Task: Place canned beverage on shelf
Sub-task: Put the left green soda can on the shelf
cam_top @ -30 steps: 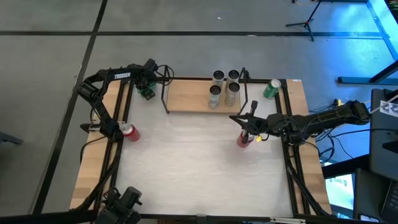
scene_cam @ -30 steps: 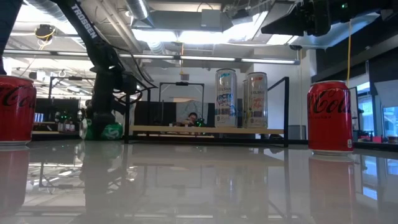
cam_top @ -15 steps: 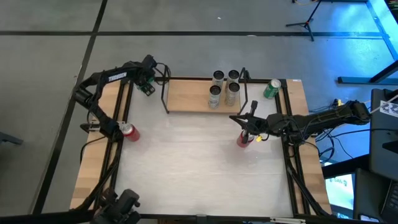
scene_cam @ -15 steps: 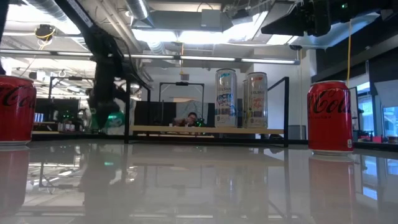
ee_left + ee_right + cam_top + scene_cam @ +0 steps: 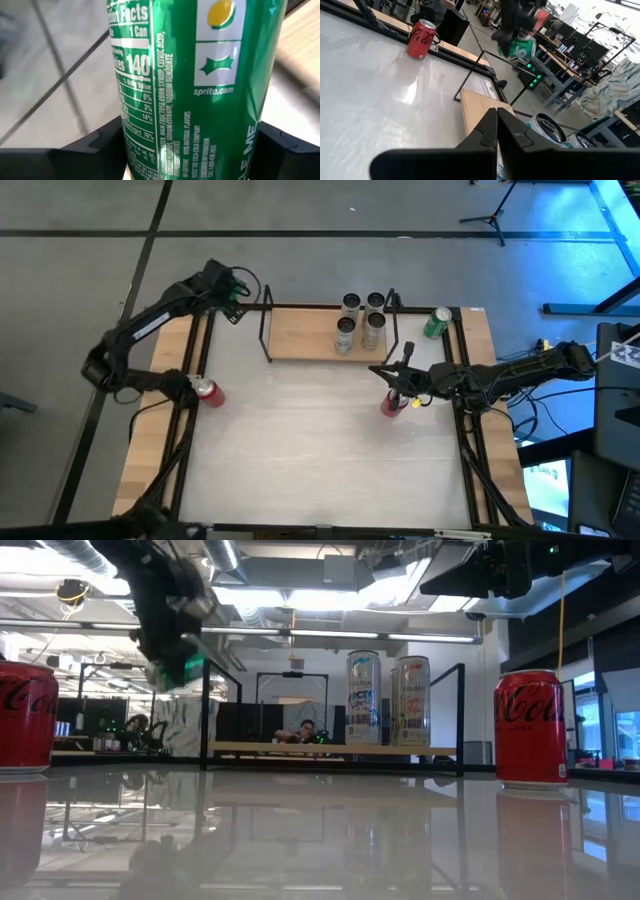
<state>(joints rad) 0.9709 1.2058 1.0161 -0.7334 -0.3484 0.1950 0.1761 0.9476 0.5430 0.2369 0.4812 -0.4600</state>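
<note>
The green Sprite can [image 5: 195, 85] is a rigid but thin-walled cylinder, smooth and likely slippery, probably moderately heavy if full; a mid-body hold across its diameter looks safest, firm without denting. It shows white nutrition print and a yellow-green logo. The left claw [image 5: 232, 292] holds it spread wide around its sides, lifted off the surface at about ten o'clock, just left of the shelf [image 5: 305, 340]. The right claw [image 5: 385, 373], fully closed and empty, waits near three o'clock.
</note>
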